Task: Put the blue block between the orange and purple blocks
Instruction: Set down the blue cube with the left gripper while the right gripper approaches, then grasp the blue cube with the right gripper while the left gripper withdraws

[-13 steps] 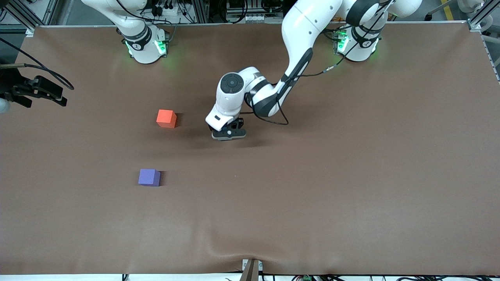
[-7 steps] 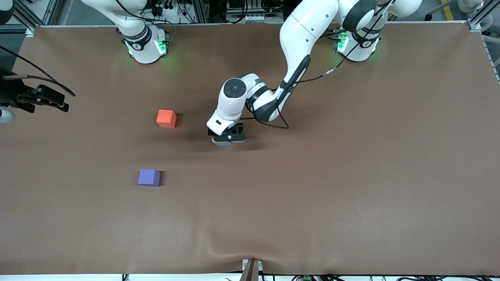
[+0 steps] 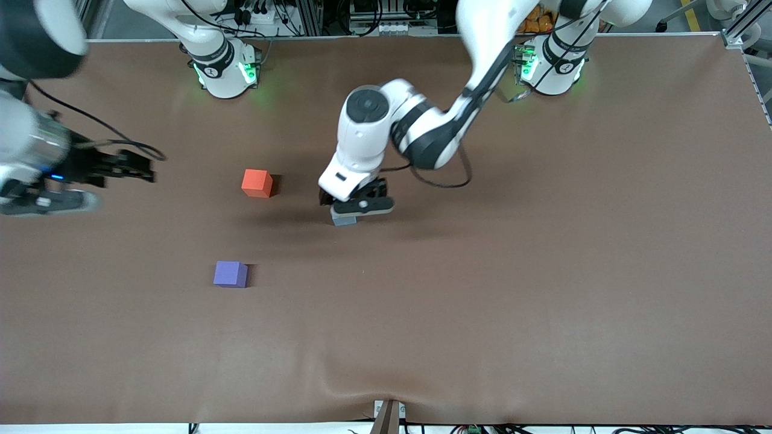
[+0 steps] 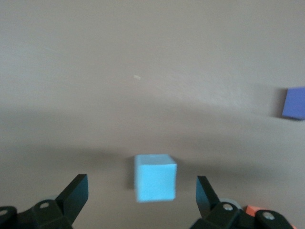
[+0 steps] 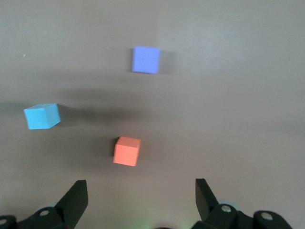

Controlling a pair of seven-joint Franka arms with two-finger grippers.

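The light blue block (image 3: 344, 220) sits on the brown table, half hidden under my left gripper (image 3: 359, 208). In the left wrist view the blue block (image 4: 155, 177) lies between the open fingers of the left gripper (image 4: 141, 185), touching neither. The orange block (image 3: 256, 182) stands beside it, toward the right arm's end. The purple block (image 3: 230, 273) lies nearer the front camera than the orange one. My right gripper (image 3: 142, 169) hangs open and empty over the right arm's end of the table. The right wrist view shows its gripper (image 5: 140, 187) and the blue (image 5: 42, 116), orange (image 5: 127, 150) and purple (image 5: 146, 59) blocks.
The brown table cover (image 3: 482, 301) is bare apart from the three blocks. A small bracket (image 3: 389, 413) sticks up at the table's edge nearest the front camera. The purple block (image 4: 294, 102) also shows at the edge of the left wrist view.
My left arm has risen and its gripper has lifted, so the blue block now shows under it. My right arm has swung in over the table's end. The blocks have not moved.
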